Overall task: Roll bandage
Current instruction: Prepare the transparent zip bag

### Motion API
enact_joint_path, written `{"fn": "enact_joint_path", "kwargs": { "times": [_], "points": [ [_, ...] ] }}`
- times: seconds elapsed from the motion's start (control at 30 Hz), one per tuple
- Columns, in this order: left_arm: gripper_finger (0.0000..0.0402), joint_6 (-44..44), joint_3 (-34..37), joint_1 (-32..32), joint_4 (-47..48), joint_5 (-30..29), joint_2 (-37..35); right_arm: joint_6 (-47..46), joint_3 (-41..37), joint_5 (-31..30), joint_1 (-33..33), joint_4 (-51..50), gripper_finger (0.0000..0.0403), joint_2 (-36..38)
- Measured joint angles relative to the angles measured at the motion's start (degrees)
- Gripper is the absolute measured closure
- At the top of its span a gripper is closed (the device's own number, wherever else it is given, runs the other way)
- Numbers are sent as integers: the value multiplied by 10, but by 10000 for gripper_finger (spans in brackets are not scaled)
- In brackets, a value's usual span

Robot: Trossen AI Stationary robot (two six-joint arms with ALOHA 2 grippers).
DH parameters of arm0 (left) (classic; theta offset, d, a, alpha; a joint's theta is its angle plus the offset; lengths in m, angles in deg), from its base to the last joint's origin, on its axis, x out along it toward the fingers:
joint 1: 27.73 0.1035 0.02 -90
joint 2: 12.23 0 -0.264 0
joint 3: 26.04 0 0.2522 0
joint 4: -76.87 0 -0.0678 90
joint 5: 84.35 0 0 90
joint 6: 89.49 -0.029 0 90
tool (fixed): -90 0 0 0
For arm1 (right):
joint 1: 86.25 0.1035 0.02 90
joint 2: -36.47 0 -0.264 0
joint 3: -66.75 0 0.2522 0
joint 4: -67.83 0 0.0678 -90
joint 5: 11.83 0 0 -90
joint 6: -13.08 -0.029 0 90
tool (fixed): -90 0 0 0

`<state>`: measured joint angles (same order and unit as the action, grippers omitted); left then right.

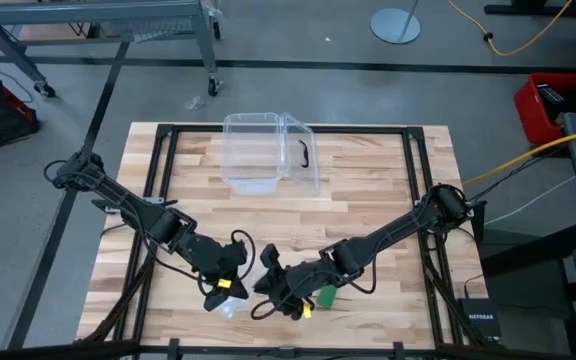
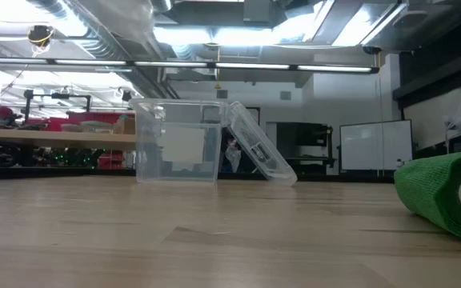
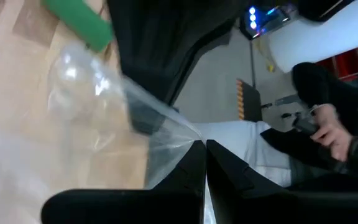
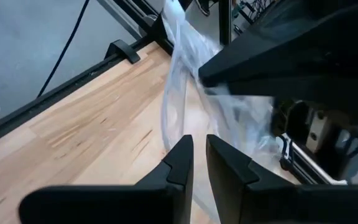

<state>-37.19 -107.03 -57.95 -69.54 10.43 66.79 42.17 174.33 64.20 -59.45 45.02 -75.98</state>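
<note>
Bandage (image 1: 325, 296) lies beside table's (image 1: 368, 180) near edge.

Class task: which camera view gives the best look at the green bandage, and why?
The low view: the bandage lies close, rolled, its core end visible. The high view shows a small green patch by the right arm; the left wrist view shows one end; the right wrist view, nothing.

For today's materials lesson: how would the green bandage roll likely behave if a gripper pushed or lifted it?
The bandage lies on its side as a stubby cylinder, so a push would probably roll it. Its cloth surface looks matte, likely grippy and soft. It seems light: hollow core.
</note>
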Motion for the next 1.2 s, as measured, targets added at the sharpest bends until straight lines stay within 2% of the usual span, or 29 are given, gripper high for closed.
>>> {"fn": "enact_joint_path", "kwargs": {
  "times": [0.27,0.73,1.03,1.2],
  "points": [
    [401,5,0,0,0,-8,0,-8,0,-21,-2,14,354,-3],
    [401,21,0,0,-47,-18,17,-37,0,-9,-10,20,354,-3],
    [401,28,0,0,-59,-76,17,-66,0,14,-9,13,354,-14],
    [401,28,0,0,-58,-97,17,-82,0,5,-9,16,354,-23]
  ]
}}
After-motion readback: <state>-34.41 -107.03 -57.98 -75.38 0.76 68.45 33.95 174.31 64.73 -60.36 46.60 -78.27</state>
